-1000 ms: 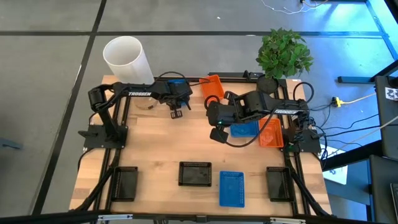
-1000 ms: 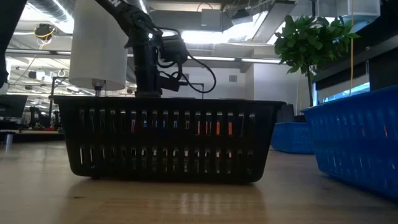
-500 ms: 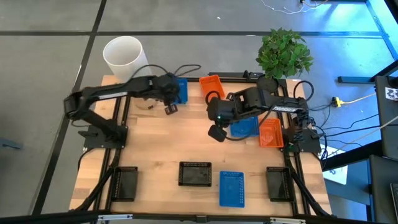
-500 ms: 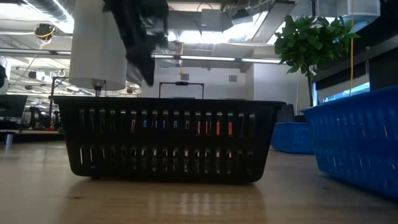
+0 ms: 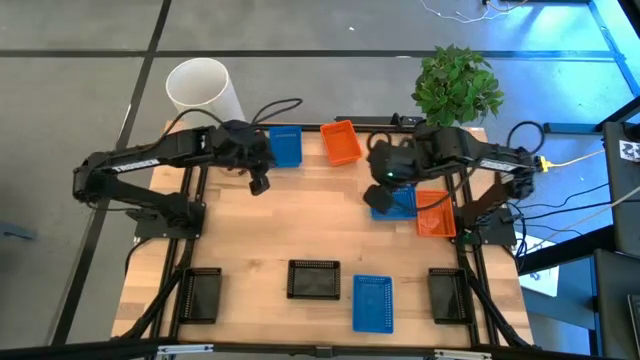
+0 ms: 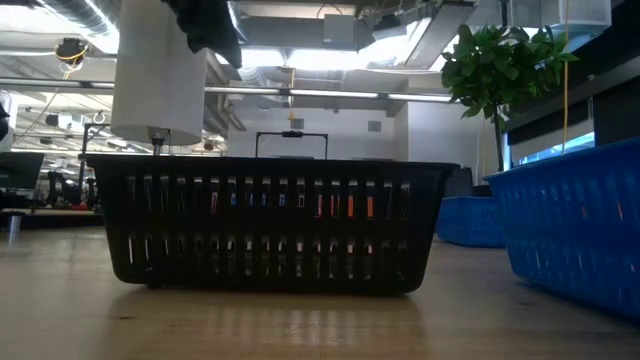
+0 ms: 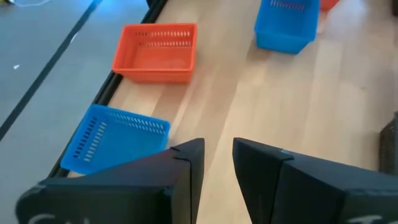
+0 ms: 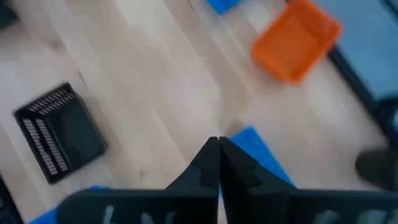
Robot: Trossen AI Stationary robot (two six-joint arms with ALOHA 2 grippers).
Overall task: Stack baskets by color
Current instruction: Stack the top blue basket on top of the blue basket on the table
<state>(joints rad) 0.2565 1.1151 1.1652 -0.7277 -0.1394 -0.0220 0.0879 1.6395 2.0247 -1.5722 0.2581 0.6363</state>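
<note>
Baskets (image 5: 314,279) along table (image 5: 300,225) edges

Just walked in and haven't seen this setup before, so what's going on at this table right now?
Two robot arms are sorting small mesh baskets by colour, and neither holds one now. The left gripper hangs with jaws open near a blue basket at the far edge, next to an orange basket. The right gripper is shut over another blue basket beside a second orange basket. Three black baskets and one more blue one wait along the near edge.

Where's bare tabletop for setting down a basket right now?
The widest free patch is mid-table, between the far blue basket and the black basket near the front. The left side is bare too. It is crowded on the right around the blue and orange baskets.
</note>
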